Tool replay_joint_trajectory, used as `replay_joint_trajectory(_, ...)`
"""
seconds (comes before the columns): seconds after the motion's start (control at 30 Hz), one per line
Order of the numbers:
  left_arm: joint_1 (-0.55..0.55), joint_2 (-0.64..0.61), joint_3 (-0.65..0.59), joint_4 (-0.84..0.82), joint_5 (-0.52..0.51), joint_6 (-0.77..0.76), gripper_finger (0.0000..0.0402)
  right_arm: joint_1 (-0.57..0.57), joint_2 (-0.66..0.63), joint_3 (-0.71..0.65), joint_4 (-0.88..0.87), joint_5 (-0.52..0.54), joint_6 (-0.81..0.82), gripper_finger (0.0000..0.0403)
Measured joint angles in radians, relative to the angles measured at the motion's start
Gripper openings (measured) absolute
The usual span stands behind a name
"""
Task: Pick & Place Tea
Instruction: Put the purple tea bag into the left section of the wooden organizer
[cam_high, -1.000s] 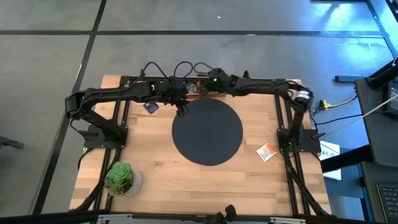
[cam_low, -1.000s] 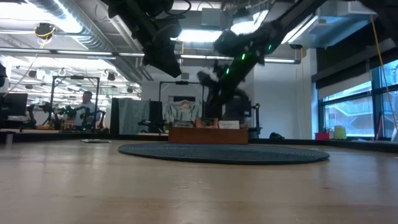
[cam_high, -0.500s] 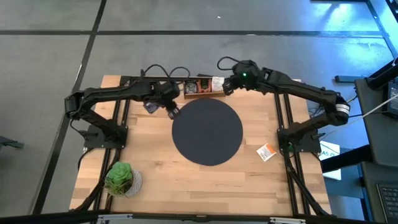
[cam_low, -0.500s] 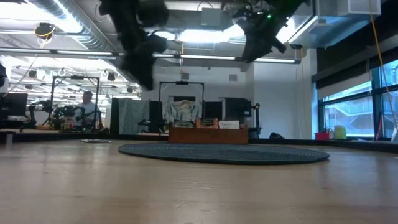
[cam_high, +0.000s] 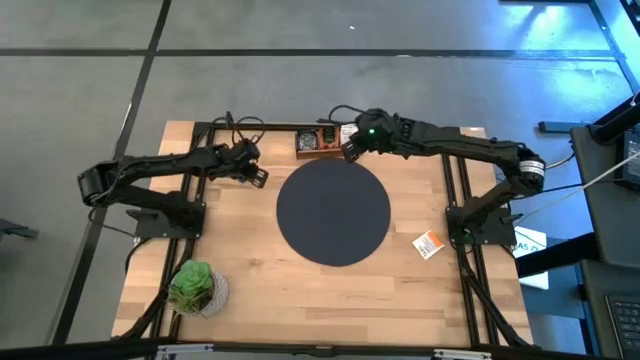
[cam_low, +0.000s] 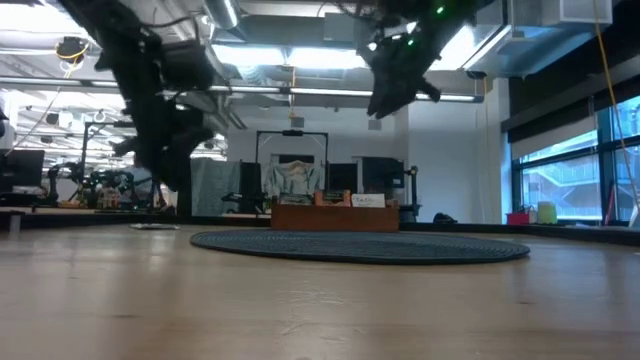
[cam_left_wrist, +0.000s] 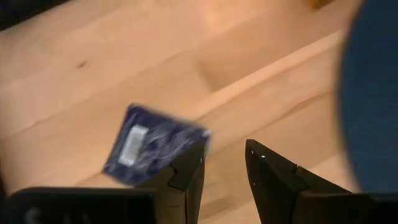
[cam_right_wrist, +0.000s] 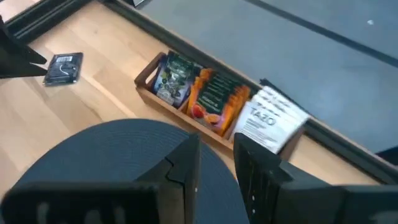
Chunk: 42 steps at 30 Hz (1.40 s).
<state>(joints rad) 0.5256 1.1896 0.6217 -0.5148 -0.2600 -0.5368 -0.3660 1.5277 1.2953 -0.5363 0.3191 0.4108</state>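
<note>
Both arms have swung apart, the left gripper (cam_left_wrist: 224, 171) spread and empty above a dark purple tea packet (cam_left_wrist: 152, 144) on the wood table (cam_high: 300, 280) left of the black round mat (cam_high: 333, 212), more packets wait in the far wooden box (cam_right_wrist: 199, 99).

We see that the left end effector (cam_high: 257, 178) has moved away from the edge of the black mat (cam_high: 333, 212), toward the left side of the desk (cam_high: 300, 290). The right end effector (cam_high: 350, 150) has swung out and come back, now near the tea box (cam_high: 312, 140).
</note>
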Motion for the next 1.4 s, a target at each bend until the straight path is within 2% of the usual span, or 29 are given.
replay_joint_trajectory(0.33, 0.028, 0.042, -0.099, -0.008, -0.09, -0.027, 0.0111, 0.009, 0.15, 0.0, 0.108, -0.144, -0.03, 0.01)
replay_joint_trajectory(0.63, -0.019, 0.166, -0.103, -0.001, -0.008, -0.03, 0.011, 0.05, 0.184, 0.0, 0.22, -0.206, -0.031, 0.01)
replay_joint_trajectory(0.9, -0.212, 0.21, -0.101, -0.011, -0.044, -0.17, 0.0109, 0.102, 0.184, 0.0, 0.22, -0.209, -0.053, 0.01)
replay_joint_trajectory(1.07, -0.336, 0.208, -0.094, -0.013, 0.033, -0.305, 0.0109, 0.134, 0.184, 0.0, 0.22, -0.209, -0.053, 0.01)
replay_joint_trajectory(1.17, -0.426, 0.208, -0.094, -0.011, 0.041, -0.414, 0.0109, 0.152, 0.184, 0.0, 0.22, -0.209, -0.053, 0.01)
replay_joint_trajectory(1.3, -0.562, 0.208, -0.095, 0.022, 0.047, -0.556, 0.0109, 0.172, 0.184, 0.0, 0.219, -0.209, -0.053, 0.01)
replay_joint_trajectory(1.4, -0.675, 0.21, -0.088, 0.074, 0.097, -0.671, 0.0109, 0.187, 0.184, 0.0, 0.218, -0.208, -0.053, 0.01)
